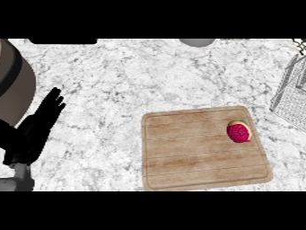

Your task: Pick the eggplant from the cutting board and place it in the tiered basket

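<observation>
A small magenta eggplant [238,131] with a tan stem end lies near the far right corner of the wooden cutting board [195,157]. The wire tiered basket [302,96] stands at the right edge of the view, just beyond the board. My left hand [32,128] rests at the lower left with fingers straight and pointing up, open and holding nothing, well away from the board. My right hand does not show.
A large round grey pot or pan [3,85] fills the left edge beside my left hand. A grey rounded object [197,42] and a dark flat shape [62,41] sit at the counter's far edge. Marble counter [115,85] surrounds the board.
</observation>
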Robot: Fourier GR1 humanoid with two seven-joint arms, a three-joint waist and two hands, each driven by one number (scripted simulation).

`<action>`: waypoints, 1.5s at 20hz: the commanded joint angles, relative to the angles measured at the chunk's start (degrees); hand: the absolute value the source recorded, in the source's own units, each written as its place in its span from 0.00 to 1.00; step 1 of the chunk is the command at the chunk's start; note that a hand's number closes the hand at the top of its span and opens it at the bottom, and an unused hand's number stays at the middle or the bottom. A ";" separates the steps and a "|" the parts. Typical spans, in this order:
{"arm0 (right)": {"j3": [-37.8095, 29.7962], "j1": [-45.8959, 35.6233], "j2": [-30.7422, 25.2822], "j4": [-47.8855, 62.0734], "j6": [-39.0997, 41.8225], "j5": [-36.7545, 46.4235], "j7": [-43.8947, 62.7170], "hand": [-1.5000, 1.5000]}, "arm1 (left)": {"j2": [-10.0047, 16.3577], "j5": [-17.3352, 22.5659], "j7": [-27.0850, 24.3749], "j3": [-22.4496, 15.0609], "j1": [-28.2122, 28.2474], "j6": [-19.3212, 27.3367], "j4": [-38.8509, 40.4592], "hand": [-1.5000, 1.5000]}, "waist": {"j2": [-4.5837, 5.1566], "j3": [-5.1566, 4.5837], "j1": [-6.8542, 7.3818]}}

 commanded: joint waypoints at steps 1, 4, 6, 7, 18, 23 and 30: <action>4.51 -4.85 1.70 -2.54 -0.81 0.65 6.87 1.00 | -1.07 -1.15 0.50 -0.91 3.52 0.10 -4.37 0.50 | -0.04 -0.05 0.56; 8.35 -8.51 5.04 -7.62 -2.21 0.71 13.94 1.00 | -0.86 -1.49 1.21 0.82 -3.06 -0.04 1.97 0.50 | 0.04 -0.07 0.32; 6.81 -5.62 5.29 -10.87 -0.34 -0.07 15.46 1.00 | -2.54 -3.29 -1.01 0.68 -4.30 0.50 5.41 0.50 | -0.05 -0.07 -0.35; 11.16 -11.42 4.83 -6.09 -2.35 2.40 16.33 1.00 | -1.35 -1.15 -1.50 1.36 -1.59 -1.97 2.51 0.50 | 0.08 -0.06 0.59; 17.53 -15.63 10.45 2.36 -7.76 9.56 14.29 1.00 | -0.41 -0.76 0.42 4.36 0.51 -5.12 -0.30 0.50 | 0.05 -0.02 0.42; 18.80 -21.11 10.34 7.92 -10.71 12.88 14.21 1.00 | -2.80 -2.98 0.17 3.19 1.38 -4.03 -1.24 0.50 | 0.05 -0.03 0.51; 20.95 -24.00 15.82 14.38 -23.13 18.73 9.46 1.00 | -3.46 -2.46 5.70 4.14 -3.23 -2.56 -2.11 0.50 | 0.08 -0.01 0.41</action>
